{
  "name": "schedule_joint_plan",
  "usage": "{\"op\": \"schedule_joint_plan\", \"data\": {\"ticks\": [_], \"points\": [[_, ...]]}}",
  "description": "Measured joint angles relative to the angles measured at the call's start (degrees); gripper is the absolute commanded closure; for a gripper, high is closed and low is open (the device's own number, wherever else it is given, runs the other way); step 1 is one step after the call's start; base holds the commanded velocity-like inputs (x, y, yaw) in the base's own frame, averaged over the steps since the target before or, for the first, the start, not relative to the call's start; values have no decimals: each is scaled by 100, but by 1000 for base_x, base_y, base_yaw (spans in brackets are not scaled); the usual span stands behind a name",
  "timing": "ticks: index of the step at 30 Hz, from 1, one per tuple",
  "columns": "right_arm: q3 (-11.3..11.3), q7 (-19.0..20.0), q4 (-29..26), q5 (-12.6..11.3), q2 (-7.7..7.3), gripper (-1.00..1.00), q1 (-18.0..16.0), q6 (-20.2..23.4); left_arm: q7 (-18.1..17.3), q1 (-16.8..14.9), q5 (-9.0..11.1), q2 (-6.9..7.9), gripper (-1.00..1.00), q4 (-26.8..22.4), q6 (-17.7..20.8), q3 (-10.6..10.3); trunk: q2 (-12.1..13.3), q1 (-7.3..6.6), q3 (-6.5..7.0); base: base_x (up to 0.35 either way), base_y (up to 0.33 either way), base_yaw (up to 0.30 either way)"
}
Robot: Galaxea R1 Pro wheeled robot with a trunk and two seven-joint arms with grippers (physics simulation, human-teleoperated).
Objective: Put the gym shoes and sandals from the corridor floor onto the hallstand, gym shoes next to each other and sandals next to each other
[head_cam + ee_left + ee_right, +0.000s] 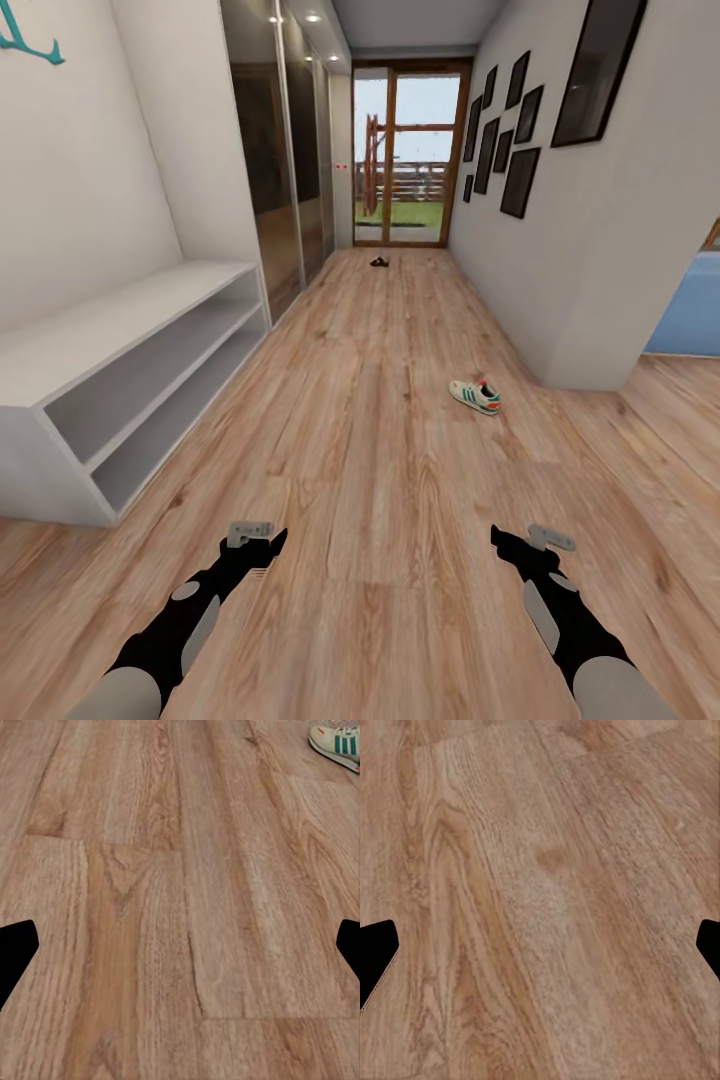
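The floor (380, 450) runs up-frame to a glass door. At left stands a low white shelf unit (120, 370). Right of centre lies a sneaker (475, 396), a sandal (380, 262) far beyond. Both grippers, left (262, 540) and right (515, 545), hang spread wide and empty, likely readied for approach.

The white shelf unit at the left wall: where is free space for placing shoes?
The white shelf unit has a bare top and two bare open levels. The gym shoe lies apart on the corridor floor. Nowhere looks crowded.
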Motion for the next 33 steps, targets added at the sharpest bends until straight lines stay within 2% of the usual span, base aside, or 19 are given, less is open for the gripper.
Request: {"op": "schedule_joint_plan", "data": {"ticks": [20,33], "points": [[0,-1,0,0,0,-100,0,0,0,0,0,0,-100,0,1,0,0,0,0,338,-110,9],[0,2,2,0,1,-100,-2,-1,1,2,0,1,-100,-2,2,0,0,1,0,291,-163,252]]}}
